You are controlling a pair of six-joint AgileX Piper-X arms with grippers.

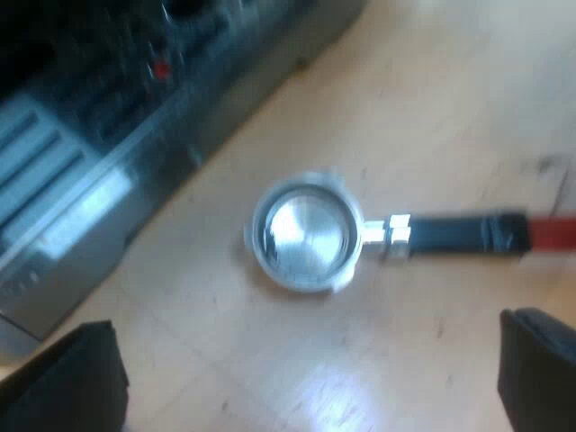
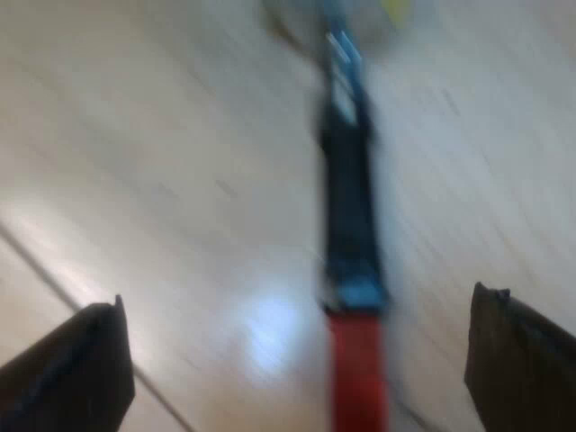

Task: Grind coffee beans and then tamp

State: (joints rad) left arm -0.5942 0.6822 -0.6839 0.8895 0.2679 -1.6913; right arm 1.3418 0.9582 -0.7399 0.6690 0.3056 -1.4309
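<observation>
The metal holder (image 1: 306,236) lay flat on the pale wooden table (image 1: 405,108), its round basket facing up and showing bare, shiny metal inside. It sat near the foot of the espresso machine (image 1: 108,135) with a strip of bare wood between the two, not touching. Its dark handle (image 1: 459,234) pointed away from the machine and finished in the red end (image 1: 553,232), which also rested on the wood. The left gripper (image 1: 301,373) hung above the table close to the basket, with its two black fingers (image 1: 63,382) spread wide and nothing between them. The right gripper (image 2: 297,360) hovered over the handle, looking along it from the red end toward the basket. Its fingers (image 2: 522,360) were likewise spread wide, one on each side of the handle, and neither touched it. Neither claw held the holder.
</observation>
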